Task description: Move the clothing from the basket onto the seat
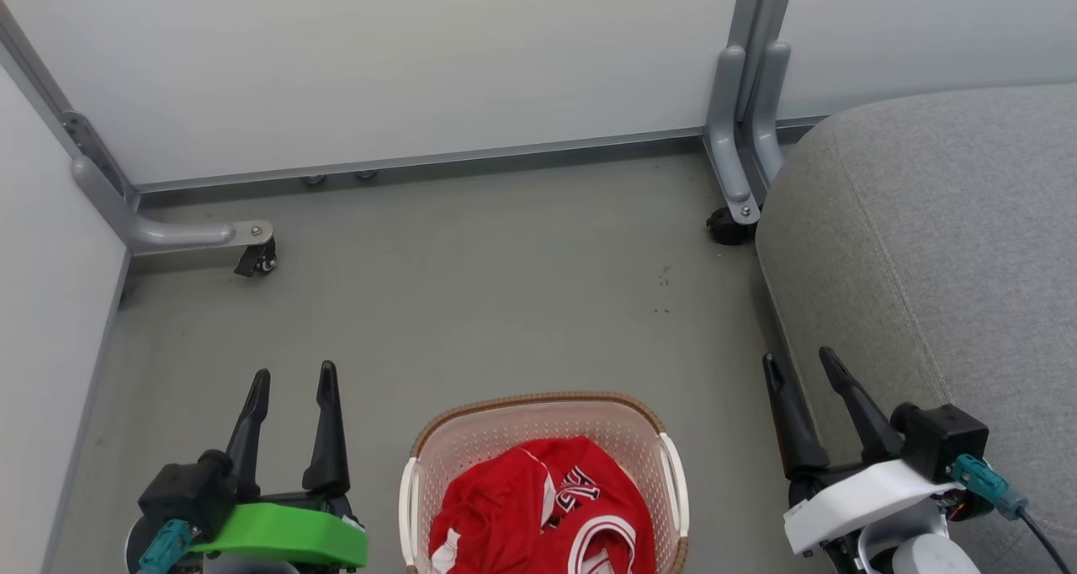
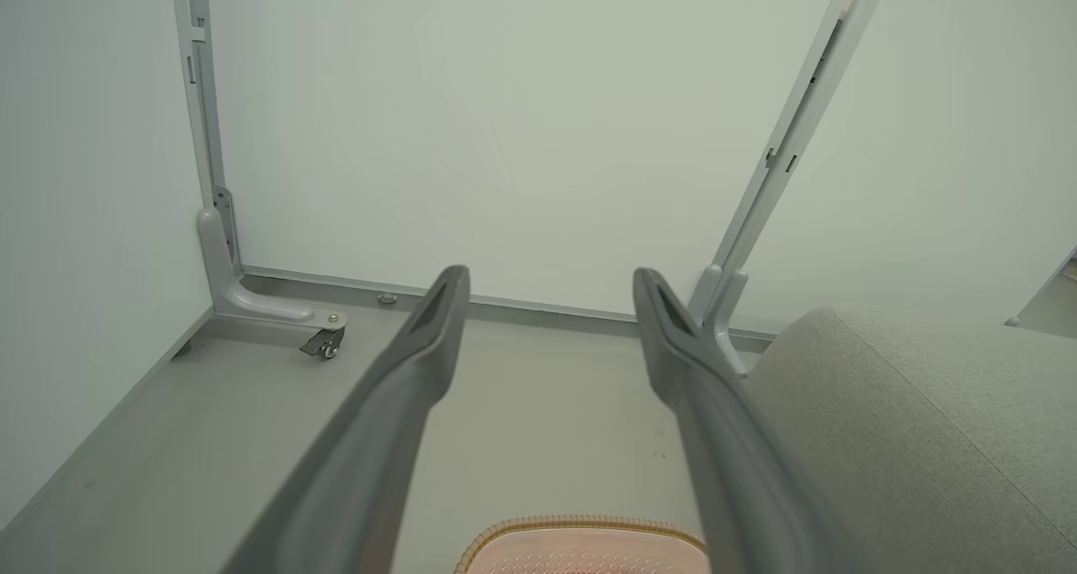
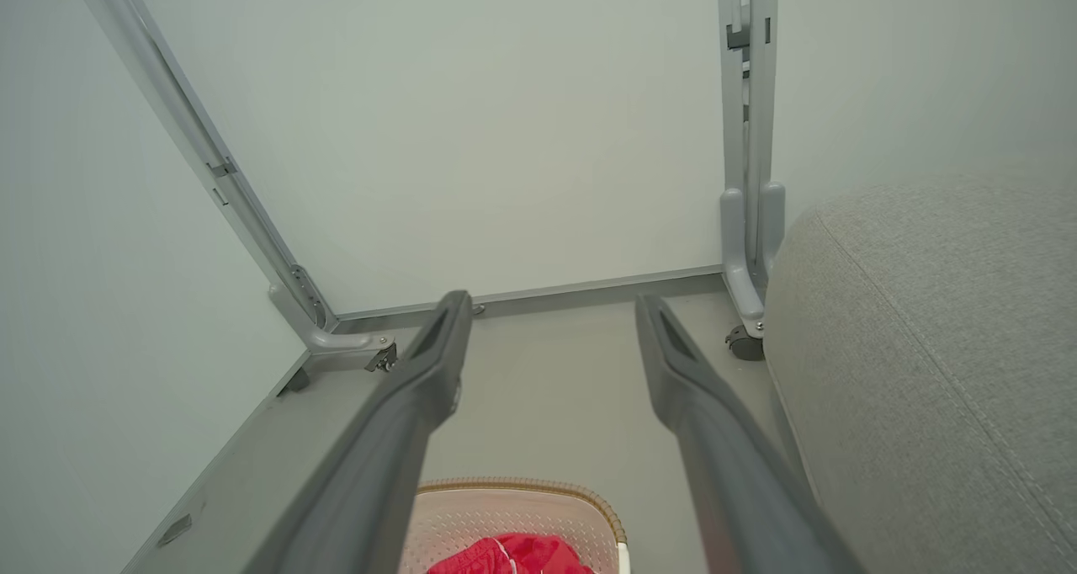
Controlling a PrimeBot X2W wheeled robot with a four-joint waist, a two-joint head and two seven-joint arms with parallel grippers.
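Nearest you, btw the two grippers, the basket (image 1: 538,410) sits on the floor (image 1: 471,288) — cream, perforated, w/ a brown woven rim and white side handles. The clothing (image 1: 538,507) lies bunched inside it: bright red fabric, white striped trim, and black-and-white lettering showing on one fold. Your left gripper (image 1: 294,370) hangs at lower left, fingers spread apart. Your right gripper (image 1: 798,356) is at lower right, fingers also apart, just beside the seat's near edge. The seat (image 1: 942,246) runs up the right side — light-grey fabric, rounded edge, stitched seam. Farther back, pale panels (image 1: 379,61) stand on a grey frame w/ a caster (image 1: 261,261) at its foot.
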